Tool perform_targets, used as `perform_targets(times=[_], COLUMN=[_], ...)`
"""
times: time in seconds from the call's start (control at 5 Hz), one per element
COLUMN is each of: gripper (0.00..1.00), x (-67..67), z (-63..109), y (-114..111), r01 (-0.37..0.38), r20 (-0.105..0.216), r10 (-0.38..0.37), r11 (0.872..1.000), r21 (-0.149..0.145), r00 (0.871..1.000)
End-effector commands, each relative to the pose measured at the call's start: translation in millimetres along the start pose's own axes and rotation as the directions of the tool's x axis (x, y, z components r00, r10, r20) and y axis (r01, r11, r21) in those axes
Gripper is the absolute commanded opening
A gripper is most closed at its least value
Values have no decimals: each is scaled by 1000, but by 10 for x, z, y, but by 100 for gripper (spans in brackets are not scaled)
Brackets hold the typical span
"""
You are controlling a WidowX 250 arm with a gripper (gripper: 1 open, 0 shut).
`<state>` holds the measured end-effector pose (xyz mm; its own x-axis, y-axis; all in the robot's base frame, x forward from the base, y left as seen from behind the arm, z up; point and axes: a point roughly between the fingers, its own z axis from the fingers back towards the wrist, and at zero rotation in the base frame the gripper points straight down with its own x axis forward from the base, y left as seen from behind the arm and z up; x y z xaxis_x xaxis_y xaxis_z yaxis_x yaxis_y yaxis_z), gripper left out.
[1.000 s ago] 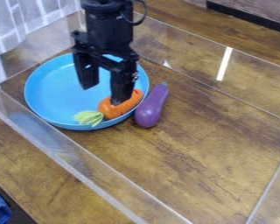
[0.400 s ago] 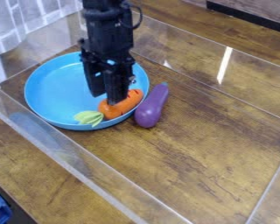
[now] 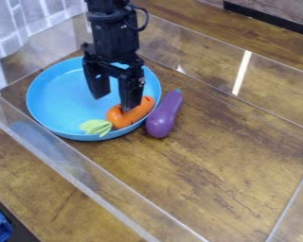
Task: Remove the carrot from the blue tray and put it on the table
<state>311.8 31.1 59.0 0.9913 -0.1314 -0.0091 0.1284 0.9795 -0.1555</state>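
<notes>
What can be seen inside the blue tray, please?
The orange carrot lies in the blue tray, leafy end outward. The gripper hides part of the tray's floor behind it.

No text, label, brand, number or sign can be read anywhere in this view.
</notes>
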Motion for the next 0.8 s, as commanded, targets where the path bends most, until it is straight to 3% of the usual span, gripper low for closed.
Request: perform_targets(times=[0.0, 0.2, 0.6], gripper=[100, 100, 100], x=[16, -17, 14], z=[194, 207, 271], y=[-7, -25, 147], r01=[29, 52, 9], r20=[53, 50, 85], r10=[-30, -52, -9], r11=[1000, 999, 1000], r21=[8, 1, 1], r00=[998, 997, 996])
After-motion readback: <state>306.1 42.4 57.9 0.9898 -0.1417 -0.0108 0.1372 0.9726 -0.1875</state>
